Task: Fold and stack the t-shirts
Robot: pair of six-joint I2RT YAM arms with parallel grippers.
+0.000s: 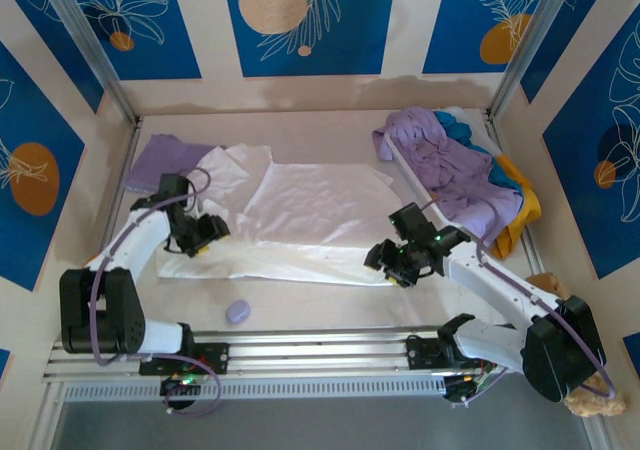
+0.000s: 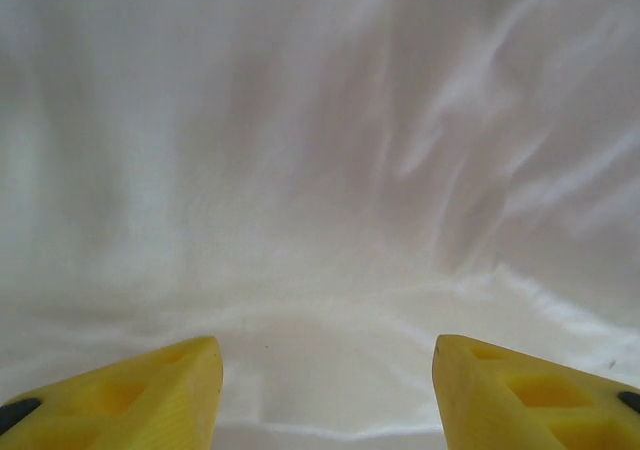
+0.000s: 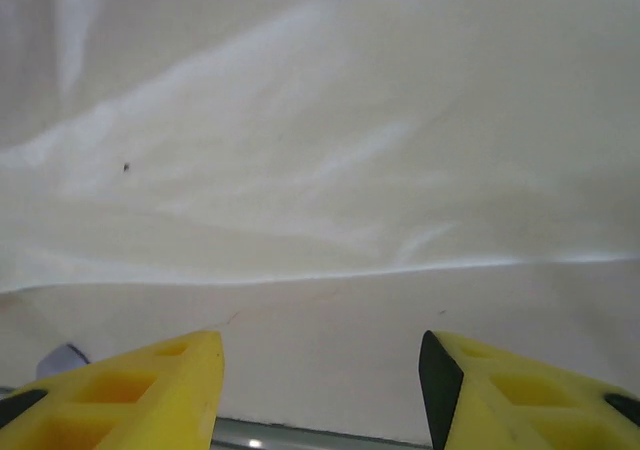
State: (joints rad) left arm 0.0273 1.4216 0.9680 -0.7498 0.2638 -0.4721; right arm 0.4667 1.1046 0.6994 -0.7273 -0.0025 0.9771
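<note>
My left pincer [image 2: 326, 375] and right pincer [image 3: 320, 365] both stand apart, empty, low over the white t-shirt [image 1: 300, 215] spread on the counter [image 1: 330, 305]. The other t-shirts [image 1: 450, 165] lie heaped far right.

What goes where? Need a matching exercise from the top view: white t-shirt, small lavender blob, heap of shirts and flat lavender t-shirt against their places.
Things:
1. white t-shirt
2. small lavender blob
3. heap of shirts
4. flat lavender t-shirt

Places:
A. far right, crumpled together
B. near side, on its own
C. far left
D. centre, spread out

Pairs: 1-D, 2-B, 3-A, 4-C
</note>
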